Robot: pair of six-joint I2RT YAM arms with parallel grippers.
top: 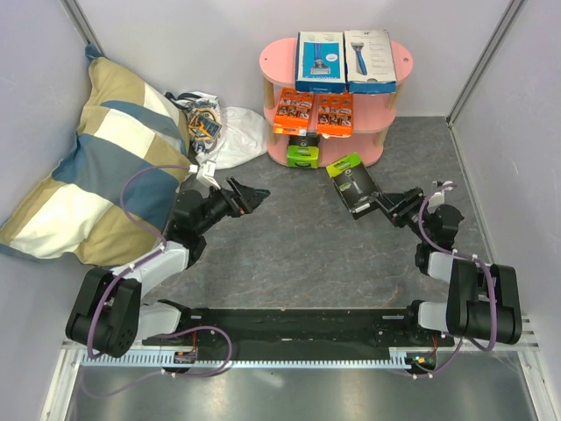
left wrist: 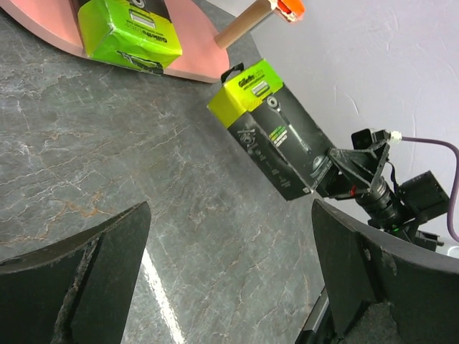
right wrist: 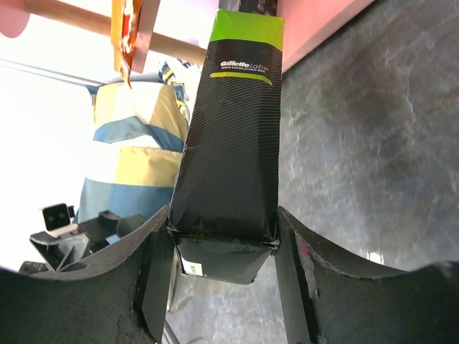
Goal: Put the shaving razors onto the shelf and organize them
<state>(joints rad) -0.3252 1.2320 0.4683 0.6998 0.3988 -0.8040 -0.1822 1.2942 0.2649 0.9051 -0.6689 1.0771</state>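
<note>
Six razor packs: five sit on the pink shelf (top: 276,57) ahead of both grippers, namely a blue box (top: 320,60) and a white box (top: 369,60) on top, two orange cards (top: 294,110) on the middle board and one lime-green box (left wrist: 129,36) at the bottom. The sixth, a black box (right wrist: 229,165), juts forward from the right gripper (top: 379,207), which is clamped on its near end. The left gripper (top: 248,195) stands spread wide, holding nothing; only the top view shows the two top boxes, and the right wrist view shows the fingers (right wrist: 154,272) pressing the black box's sides.

Open grey floor (top: 289,241) before the pink shelf (top: 279,60); pillow (top: 96,167) and white bag (top: 238,132) close at its left.
</note>
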